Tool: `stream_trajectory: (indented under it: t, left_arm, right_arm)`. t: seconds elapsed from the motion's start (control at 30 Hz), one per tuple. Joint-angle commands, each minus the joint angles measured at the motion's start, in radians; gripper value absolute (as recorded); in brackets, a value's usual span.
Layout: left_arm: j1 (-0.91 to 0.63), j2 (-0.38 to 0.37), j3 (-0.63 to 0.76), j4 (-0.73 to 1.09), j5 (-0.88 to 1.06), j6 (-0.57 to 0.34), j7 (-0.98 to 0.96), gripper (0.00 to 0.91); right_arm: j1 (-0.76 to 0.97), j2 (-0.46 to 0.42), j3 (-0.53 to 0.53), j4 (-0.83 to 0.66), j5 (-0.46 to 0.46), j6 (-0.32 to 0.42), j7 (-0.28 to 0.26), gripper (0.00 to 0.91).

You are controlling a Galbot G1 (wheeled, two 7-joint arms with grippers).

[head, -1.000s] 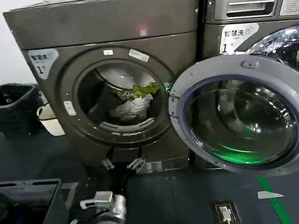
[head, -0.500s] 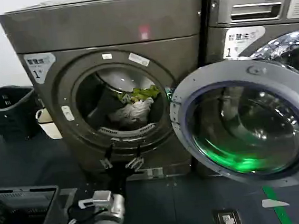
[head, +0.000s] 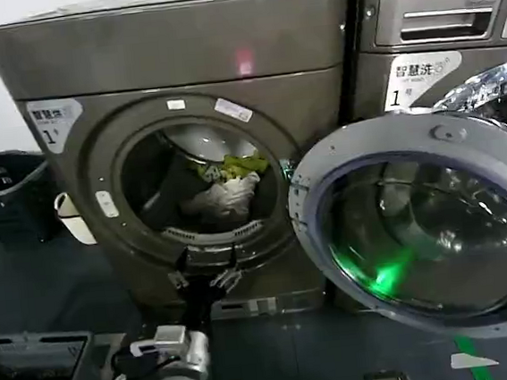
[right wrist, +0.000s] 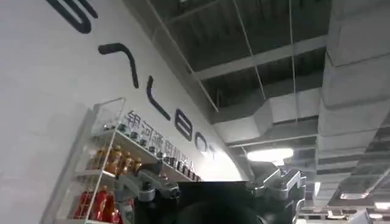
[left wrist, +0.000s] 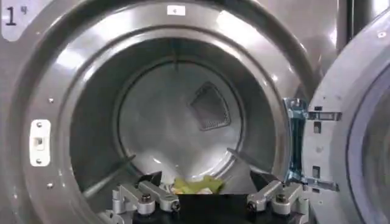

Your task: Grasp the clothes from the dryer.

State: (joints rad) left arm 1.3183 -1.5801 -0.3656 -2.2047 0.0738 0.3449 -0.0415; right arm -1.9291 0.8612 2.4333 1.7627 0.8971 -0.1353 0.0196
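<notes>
Left tool (head: 206,277), fingers spread, below dryer (head: 171,81) porthole; head cam shows clothes (head: 228,188) whole.

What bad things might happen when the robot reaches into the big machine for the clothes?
1. The left gripper hangs open just below the dryer opening; going in, its fingers might bump the round rim.
2. The clothes are two soft pieces, white-grey and yellow-green. A pinch might catch only one, leaving the other behind.
3. The open door stands close on the right side, so a wide swing of the arm might knock it.
</notes>
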Motion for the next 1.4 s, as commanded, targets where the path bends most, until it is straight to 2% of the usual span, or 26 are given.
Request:
stream_trajectory:
  t: [0.03, 1.4]
  left_arm:
    - [-0.002, -0.003, 0.002, 0.005, 0.0, 0.001, 0.0, 0.907]
    - [0.007, 0.002, -0.008, -0.006, -0.011, 0.0, -0.002, 0.907]
  right_arm:
    - [0.002, -0.001, -0.003, 0.001, -0.001, 0.0, -0.001, 0.907]
    - [0.021, 0.018, -0.026, 0.021, -0.002, 0.0, -0.016, 0.907]
